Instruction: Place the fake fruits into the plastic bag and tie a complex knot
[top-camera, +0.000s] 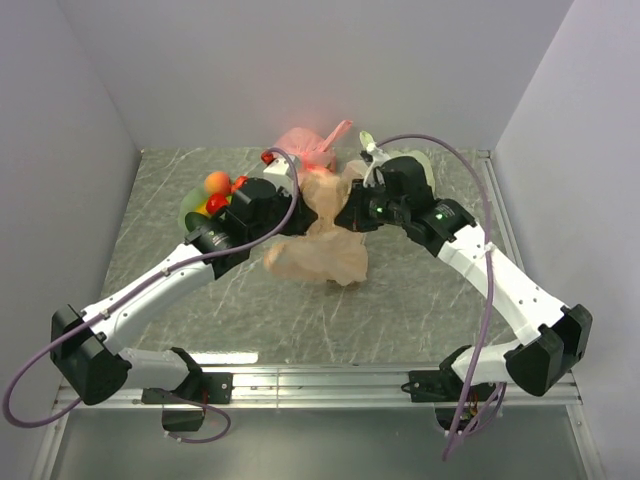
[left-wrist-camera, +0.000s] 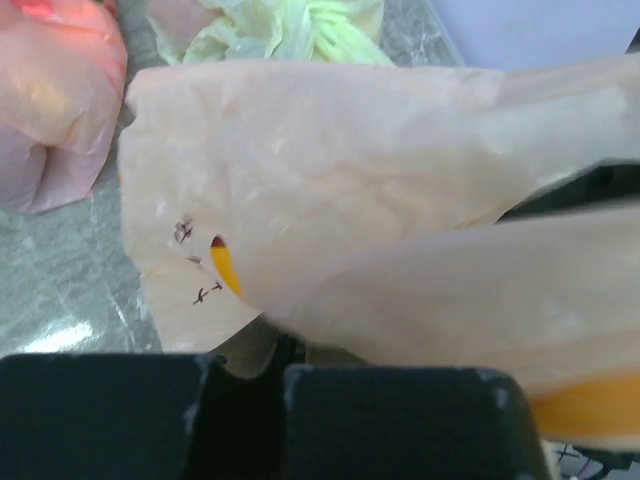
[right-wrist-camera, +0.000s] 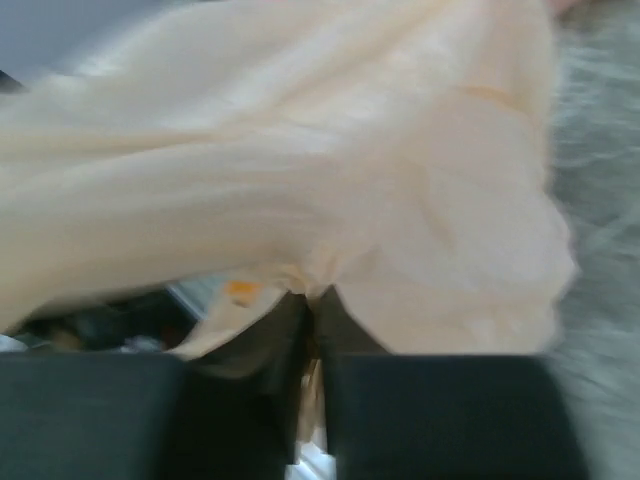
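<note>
The pale orange plastic bag (top-camera: 318, 252) lies crumpled mid-table, its upper part (top-camera: 325, 190) pulled up between both arms. My left gripper (top-camera: 297, 222) is shut on a fold of the bag (left-wrist-camera: 330, 190); the jaws meet at the film (left-wrist-camera: 275, 352). From the other side, my right gripper (top-camera: 350, 215) pinches the bag (right-wrist-camera: 300, 150), jaws together on bunched plastic (right-wrist-camera: 315, 303). Fake fruits, one orange (top-camera: 215, 181) and two red (top-camera: 217, 203) (top-camera: 240, 183), sit left of the left arm. A knot on the bag is out of view.
The fruits rest in a pale green dish (top-camera: 192, 212). A pink tied bag (top-camera: 305, 145) (left-wrist-camera: 50, 100) lies at the back, with a small red fruit (top-camera: 268, 157) beside it. A light green tied bag (left-wrist-camera: 290, 25) sits behind the orange one. Walls close three sides.
</note>
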